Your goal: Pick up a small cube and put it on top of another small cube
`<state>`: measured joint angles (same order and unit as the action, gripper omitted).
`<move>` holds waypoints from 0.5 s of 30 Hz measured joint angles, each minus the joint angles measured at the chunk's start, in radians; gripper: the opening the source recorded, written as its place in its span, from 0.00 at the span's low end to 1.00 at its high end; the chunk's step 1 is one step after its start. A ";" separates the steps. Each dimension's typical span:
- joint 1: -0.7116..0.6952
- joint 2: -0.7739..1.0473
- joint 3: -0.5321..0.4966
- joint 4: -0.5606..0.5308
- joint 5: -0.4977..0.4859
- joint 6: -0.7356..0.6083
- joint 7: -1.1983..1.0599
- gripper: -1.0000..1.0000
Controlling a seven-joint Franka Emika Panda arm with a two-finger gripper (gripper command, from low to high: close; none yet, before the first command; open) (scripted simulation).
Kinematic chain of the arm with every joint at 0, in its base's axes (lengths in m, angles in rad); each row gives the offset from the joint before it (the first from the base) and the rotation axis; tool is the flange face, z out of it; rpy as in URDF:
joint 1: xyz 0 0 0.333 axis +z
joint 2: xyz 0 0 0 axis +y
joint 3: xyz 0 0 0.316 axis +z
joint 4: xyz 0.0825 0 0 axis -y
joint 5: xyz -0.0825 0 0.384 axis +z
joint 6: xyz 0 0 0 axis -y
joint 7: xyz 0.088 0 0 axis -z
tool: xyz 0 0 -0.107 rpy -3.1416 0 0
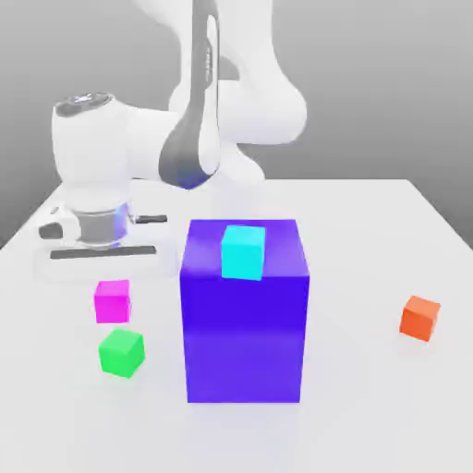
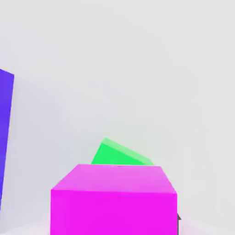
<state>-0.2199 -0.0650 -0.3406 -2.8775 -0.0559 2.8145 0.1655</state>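
Magenta cube (image 1: 112, 301) is held above the white table (image 1: 369, 397), left of the big blue block (image 1: 245, 319) in the exterior view, the green cube (image 1: 121, 352) just beside it. Gripper fingers are closed around the magenta cube.

The exterior view looks down across the white table (image 1: 369, 406) toward the robot arm (image 1: 199, 120), from moderate distance. The hand view sits close, apparently low, sharing the magenta cube (image 2: 114, 202) and green cube (image 2: 117, 155).
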 joint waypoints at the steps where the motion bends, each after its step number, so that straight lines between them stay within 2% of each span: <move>1: 0.008 0.036 0.006 0.001 0.036 0.034 -0.026 0.00; 2: 0.007 0.073 0.020 0.002 0.079 0.067 -0.056 0.00; 3: -0.001 0.108 0.038 0.004 0.122 0.098 -0.086 1.00; 9: -0.006 0.125 0.047 0.005 0.145 0.114 -0.102 1.00; 15: -0.056 -0.044 0.049 -0.003 -0.019 -0.040 0.012 1.00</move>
<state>-0.2761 -0.1088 -0.2917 -2.8805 -0.0748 2.7749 0.1771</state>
